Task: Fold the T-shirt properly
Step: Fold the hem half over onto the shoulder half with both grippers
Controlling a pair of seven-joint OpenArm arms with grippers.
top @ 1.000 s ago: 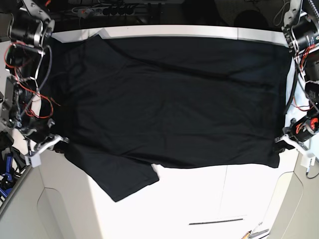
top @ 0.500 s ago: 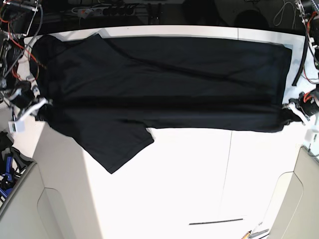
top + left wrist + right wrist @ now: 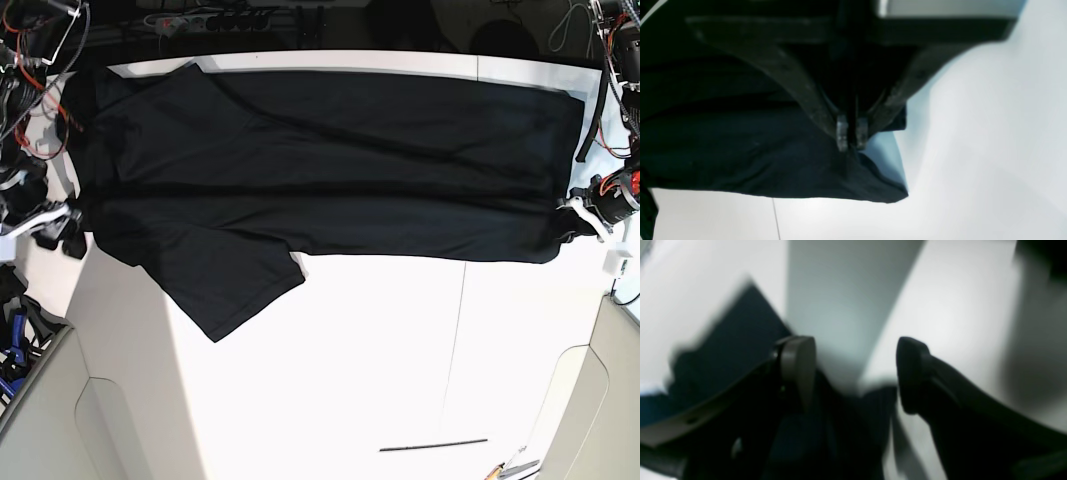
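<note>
The black T-shirt (image 3: 330, 170) lies across the back half of the white table (image 3: 400, 360), its near edge doubled over toward the back. One sleeve (image 3: 235, 280) sticks out toward the front left. My left gripper (image 3: 578, 218) is at the shirt's right corner; in the left wrist view it (image 3: 850, 136) is shut on the black fabric (image 3: 740, 150). My right gripper (image 3: 50, 220) is just off the shirt's left edge. In the blurred right wrist view it (image 3: 853, 373) is open with nothing between the fingers, and dark cloth (image 3: 740, 340) lies beside and below it.
A seam (image 3: 455, 340) runs front to back in the table's right half. A thin black strip (image 3: 433, 444) and small tools (image 3: 510, 468) lie near the front edge. A thin cable shows at the back right. Red wiring (image 3: 30, 70) hangs at the far left.
Both grippers carried the shirt's near edge toward the back, doubling it over. The right gripper now stands open, a little left of the shirt's edge. The left gripper still holds its corner.
</note>
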